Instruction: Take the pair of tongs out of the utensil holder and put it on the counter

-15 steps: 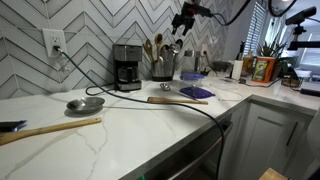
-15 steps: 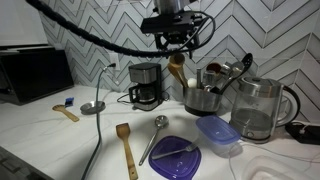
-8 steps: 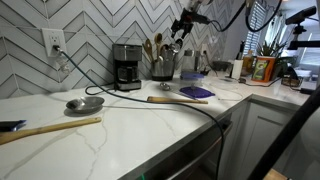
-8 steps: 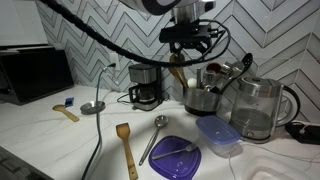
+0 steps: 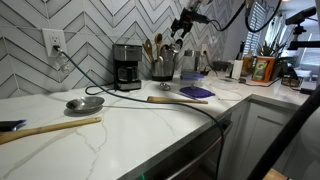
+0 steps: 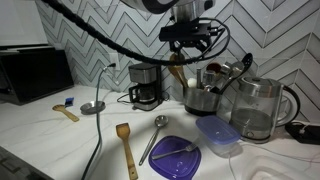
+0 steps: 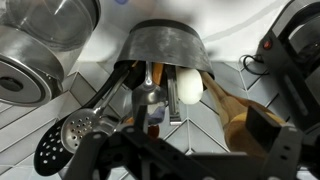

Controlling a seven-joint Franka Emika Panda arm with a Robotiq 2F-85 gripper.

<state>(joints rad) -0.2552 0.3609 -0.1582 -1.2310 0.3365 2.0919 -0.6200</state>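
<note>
The steel utensil holder (image 5: pixel 162 67) stands at the back of the white counter (image 5: pixel 130 135) with wooden and metal utensils sticking out; it also shows in an exterior view (image 6: pixel 203 100) and in the wrist view (image 7: pixel 165 45). My gripper (image 5: pixel 183 27) hovers just above the utensil tops, also seen in an exterior view (image 6: pixel 190 47). In the wrist view its fingers (image 7: pixel 190 165) are spread open and empty around the utensil ends. A slim silver utensil (image 7: pixel 150 103), likely the pair of tongs, stands in the holder between a slotted spoon (image 7: pixel 65 140) and a wooden spoon (image 7: pixel 240 110).
A coffee maker (image 5: pixel 127 66) stands beside the holder, a glass kettle (image 6: pixel 258 108) on its other side. On the counter lie a grey ladle (image 5: pixel 85 103), wooden spatulas (image 5: pixel 52 128) (image 6: pixel 125 148), a purple lid (image 6: pixel 175 158) and a blue container (image 6: pixel 218 135).
In the first half second my gripper came down and sideways to the utensil holder. Since then nothing has visibly moved.
</note>
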